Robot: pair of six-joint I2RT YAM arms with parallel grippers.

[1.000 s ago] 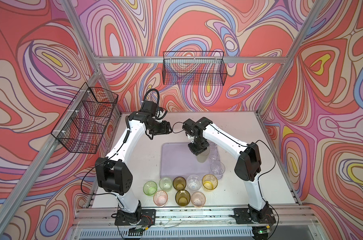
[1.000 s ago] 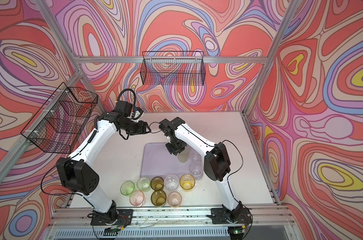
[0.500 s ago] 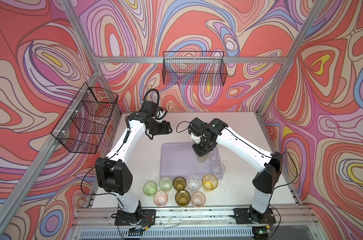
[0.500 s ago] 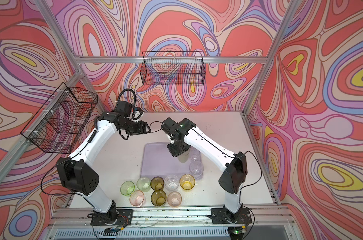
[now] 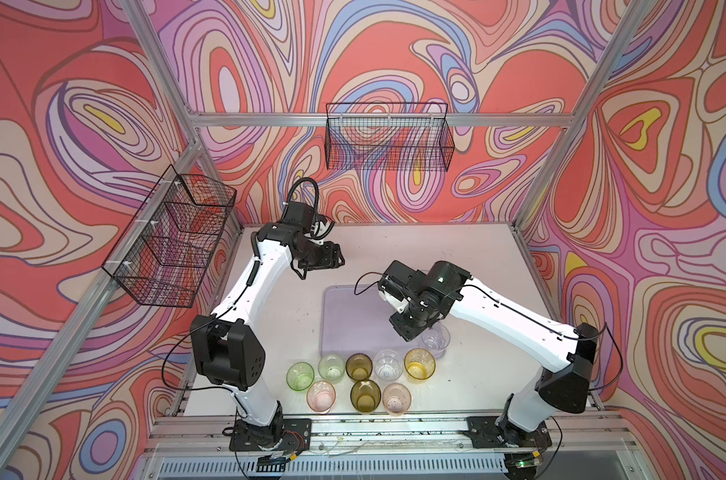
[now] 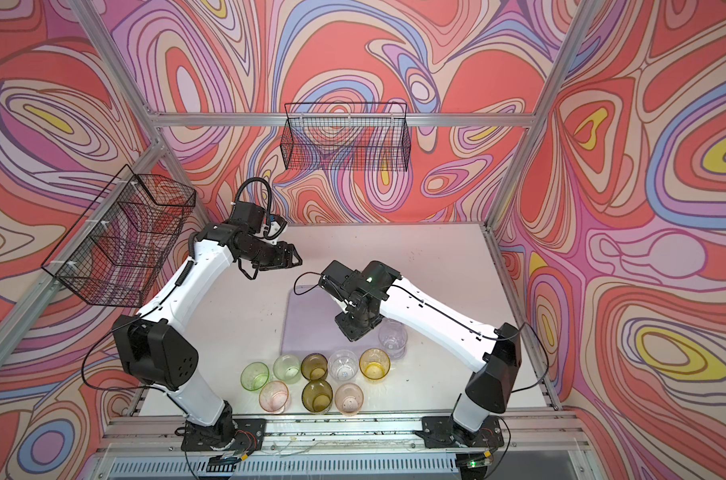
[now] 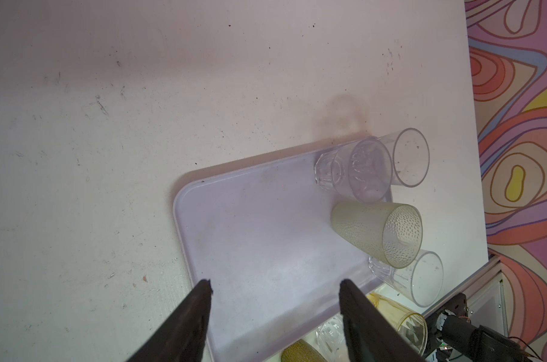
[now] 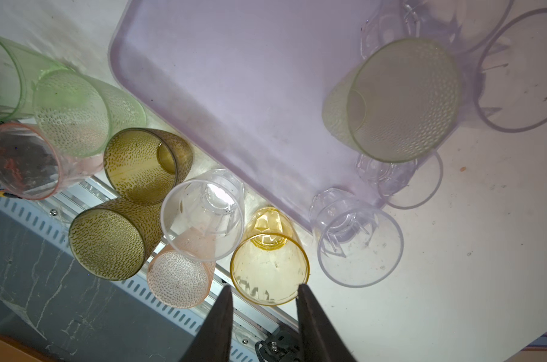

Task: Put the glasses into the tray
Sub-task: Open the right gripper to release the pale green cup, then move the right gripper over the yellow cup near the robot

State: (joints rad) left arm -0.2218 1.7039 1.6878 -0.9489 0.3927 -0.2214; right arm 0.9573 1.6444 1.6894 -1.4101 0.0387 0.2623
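now left hand [image 7: 275, 282] spread, empty; right hand [image 8: 264, 287] parted, empty; pale green glass [image 8: 400, 100] stands in tray [image 8: 234, 78]

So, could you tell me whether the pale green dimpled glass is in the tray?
In the tray: the glass stands upright, base inside the rim.

left arm [image 5: 265, 268]: white link shells, black joint housings, ribbed black hose looped at wrist | right arm [image 5: 515, 316]: same white-and-black build, thin black cable | bases [image 5: 270, 432]: black plates, loose wiring | left gripper [image 7: 275, 282]: dark tapered fingers [image 7: 187, 322]
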